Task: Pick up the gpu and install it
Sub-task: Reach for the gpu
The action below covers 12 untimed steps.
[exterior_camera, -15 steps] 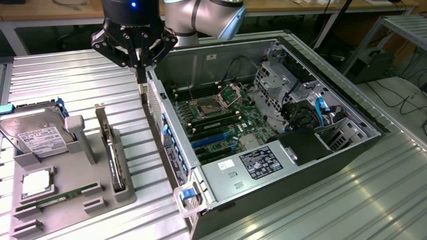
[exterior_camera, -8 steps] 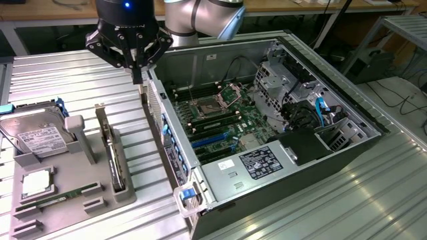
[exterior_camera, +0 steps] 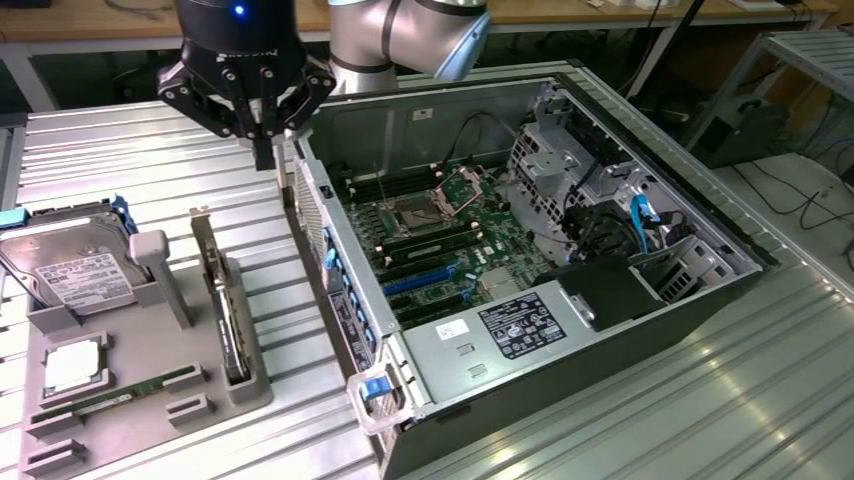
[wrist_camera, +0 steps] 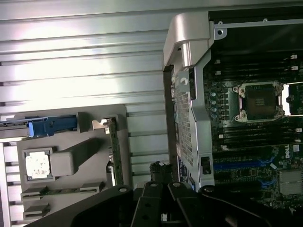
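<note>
The gpu (exterior_camera: 222,300) is a thin dark card with a silver end bracket. It stands on edge in a slot of the grey holder tray (exterior_camera: 134,420) at the exterior view's left. The wrist view looks down on its edge, the gpu (wrist_camera: 114,153). My gripper (exterior_camera: 264,158) hangs above the ribbed table, beyond the tray's far end and close to the rear corner of the open computer case (exterior_camera: 441,350). Its fingers are shut with nothing between them. The shut gripper (wrist_camera: 159,189) also shows over the gap between tray and case.
The tray also holds a silver hard drive (exterior_camera: 70,268), a square processor (exterior_camera: 74,366) and a green memory stick (exterior_camera: 118,394). Inside the case lies the motherboard with blue slots (exterior_camera: 424,282) and an open processor socket (wrist_camera: 259,100). Bare ribbed table (exterior_camera: 694,400) surrounds the case.
</note>
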Each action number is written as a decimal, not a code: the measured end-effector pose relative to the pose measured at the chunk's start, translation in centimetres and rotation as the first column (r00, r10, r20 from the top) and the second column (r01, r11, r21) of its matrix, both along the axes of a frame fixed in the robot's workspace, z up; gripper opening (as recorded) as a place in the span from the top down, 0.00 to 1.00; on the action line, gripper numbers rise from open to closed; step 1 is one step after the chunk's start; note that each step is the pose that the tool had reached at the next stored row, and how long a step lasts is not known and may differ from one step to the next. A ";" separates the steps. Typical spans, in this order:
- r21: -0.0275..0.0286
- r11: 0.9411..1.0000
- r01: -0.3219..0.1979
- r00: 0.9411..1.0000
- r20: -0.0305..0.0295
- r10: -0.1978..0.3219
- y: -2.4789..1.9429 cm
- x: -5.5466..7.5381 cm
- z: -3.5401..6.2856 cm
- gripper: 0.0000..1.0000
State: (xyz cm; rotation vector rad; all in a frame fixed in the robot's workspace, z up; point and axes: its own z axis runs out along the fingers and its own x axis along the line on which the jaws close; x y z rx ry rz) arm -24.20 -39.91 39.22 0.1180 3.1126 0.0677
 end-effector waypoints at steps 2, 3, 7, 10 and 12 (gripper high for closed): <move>0.000 1.000 0.000 1.000 0.000 0.000 0.00 -0.1 0.00 0.89; 0.000 1.000 0.000 1.000 0.000 0.000 0.00 -0.2 0.00 0.89; 0.000 1.000 0.000 1.000 0.000 0.000 0.00 -0.5 0.00 0.89; 0.000 1.000 0.000 1.000 0.000 0.000 -0.01 -0.8 0.00 0.89; 0.000 1.000 0.000 1.000 0.000 0.000 -0.01 -0.9 0.00 0.89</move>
